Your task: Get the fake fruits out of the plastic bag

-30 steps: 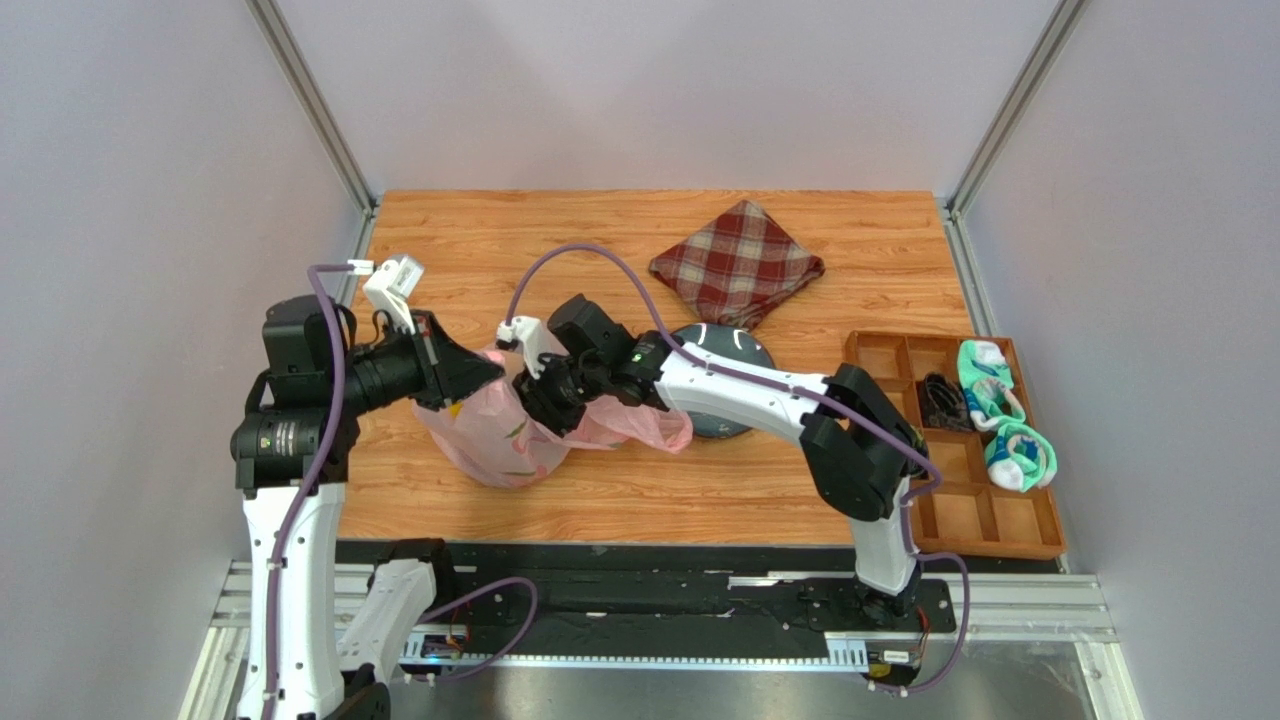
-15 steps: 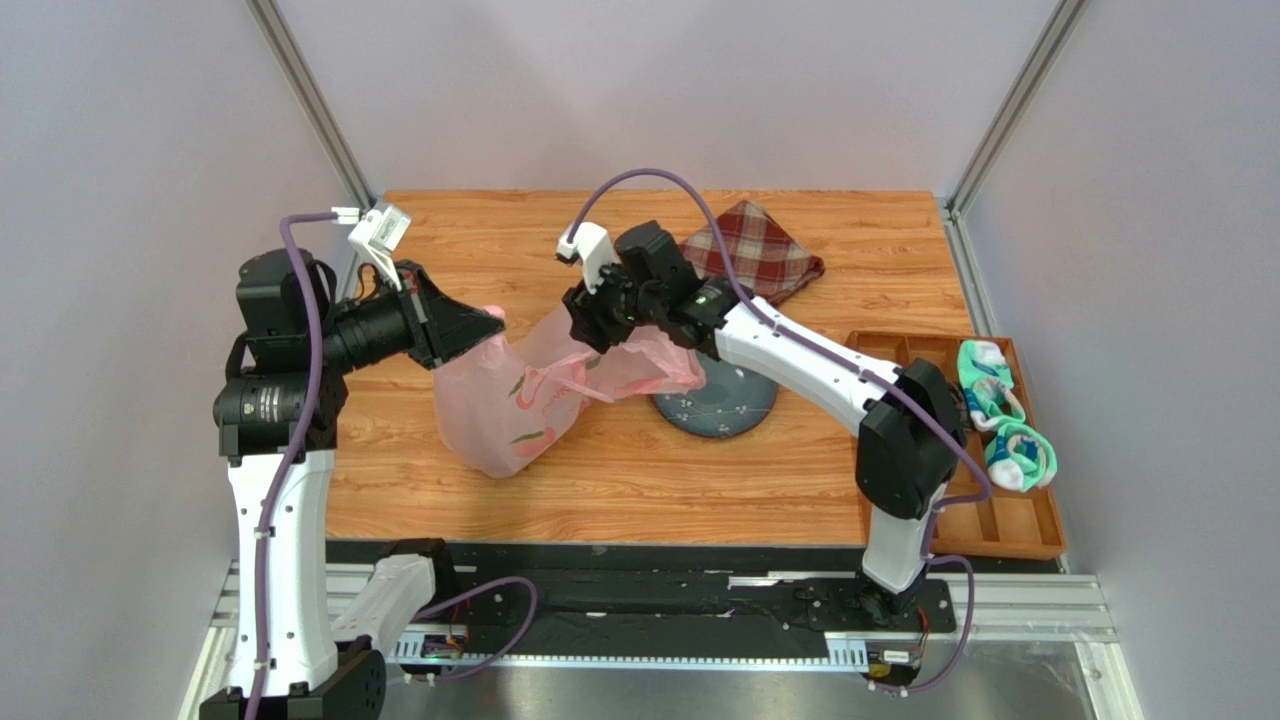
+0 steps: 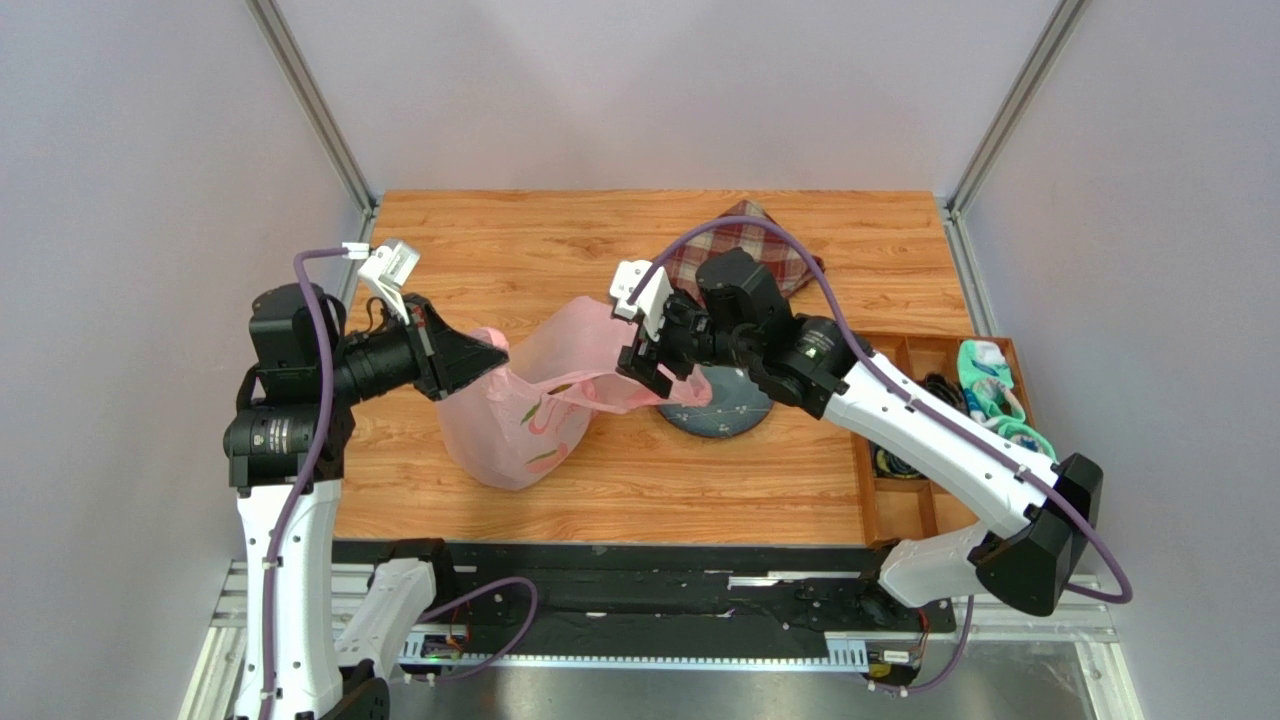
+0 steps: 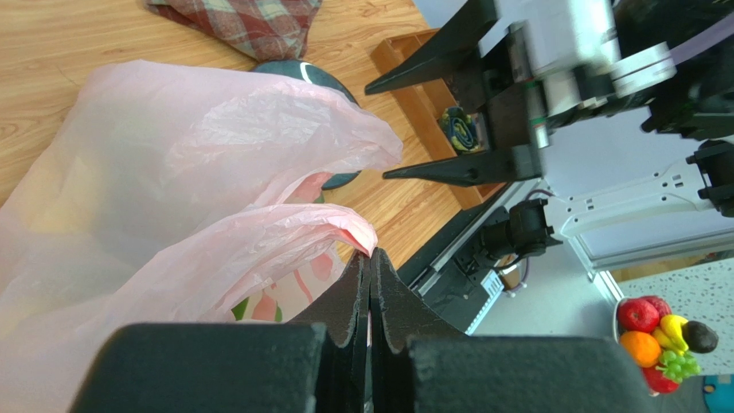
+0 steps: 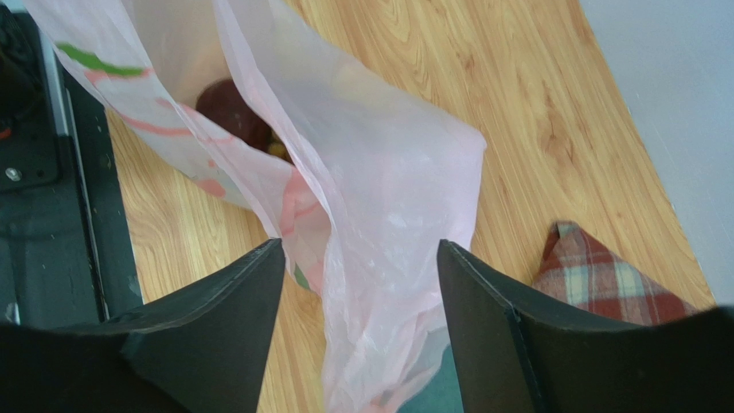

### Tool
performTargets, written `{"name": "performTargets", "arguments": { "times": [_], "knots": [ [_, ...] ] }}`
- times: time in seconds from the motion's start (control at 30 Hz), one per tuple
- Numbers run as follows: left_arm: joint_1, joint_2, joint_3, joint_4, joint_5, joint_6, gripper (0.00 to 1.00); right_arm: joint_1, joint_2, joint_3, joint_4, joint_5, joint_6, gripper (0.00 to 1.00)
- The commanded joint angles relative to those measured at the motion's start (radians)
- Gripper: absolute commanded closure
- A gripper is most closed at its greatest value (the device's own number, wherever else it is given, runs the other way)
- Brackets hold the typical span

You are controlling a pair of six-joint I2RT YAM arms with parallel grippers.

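Note:
The pink plastic bag (image 3: 526, 428) hangs from my left gripper (image 3: 489, 357), which is shut on its upper edge (image 4: 357, 237). Its other side stretches right toward my right gripper (image 3: 649, 360). That gripper is open, and a loose fold of the bag (image 5: 379, 258) hangs between its fingers (image 5: 233, 301) without being pinched. Down in the bag's mouth I see a dark red fake fruit (image 5: 228, 107) with a small yellowish bit (image 5: 276, 148) beside it. The other fake fruits are hidden by the film.
A dark round plate (image 3: 736, 408) lies just right of the bag, under my right gripper. The red plaid cloth (image 3: 789, 248) lies behind it. A wooden compartment tray (image 3: 962, 518) with rolled socks (image 3: 995, 393) stands at the right edge.
My right gripper has opened and let the bag's fold slip free. It rose from the bag and swung right toward the plate. My left gripper kept its hold and lifted a little.

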Motion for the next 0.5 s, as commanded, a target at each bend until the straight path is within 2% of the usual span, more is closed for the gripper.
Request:
{"name": "performTargets", "arguments": {
  "times": [0.0,0.07,0.17,0.27,0.3,0.37,0.4,0.43,0.47],
  "knots": [
    [0.008,-0.012,-0.01,-0.002,0.006,0.024,1.0,-0.002,0.019,-0.066,-0.029,0.129,-0.037,0.23],
    [0.008,-0.015,-0.012,-0.009,0.001,0.028,1.0,-0.004,0.048,-0.061,-0.009,0.2,-0.044,0.22],
    [0.008,-0.01,-0.015,-0.011,-0.007,0.036,1.0,-0.004,0.091,-0.058,-0.021,0.226,-0.057,0.18],
    [0.006,0.006,-0.014,-0.005,-0.01,0.04,1.0,-0.005,0.158,-0.028,-0.072,0.231,-0.055,0.21],
    [0.008,0.014,-0.007,-0.002,-0.017,0.053,1.0,-0.01,0.178,-0.015,-0.067,0.237,-0.055,0.36],
    [0.008,0.055,0.014,0.003,-0.053,0.074,1.0,-0.04,0.248,0.092,-0.06,0.237,-0.055,0.58],
    [0.008,0.075,0.058,0.001,-0.06,0.108,1.0,-0.054,0.274,0.142,-0.052,0.236,-0.047,0.77],
    [0.006,0.127,0.087,-0.002,-0.063,0.125,1.0,-0.071,0.335,0.217,-0.05,0.225,-0.038,0.86],
    [0.006,0.156,0.123,-0.002,-0.062,0.137,1.0,-0.105,0.37,0.376,-0.054,0.197,-0.029,0.94]
  ]
}}
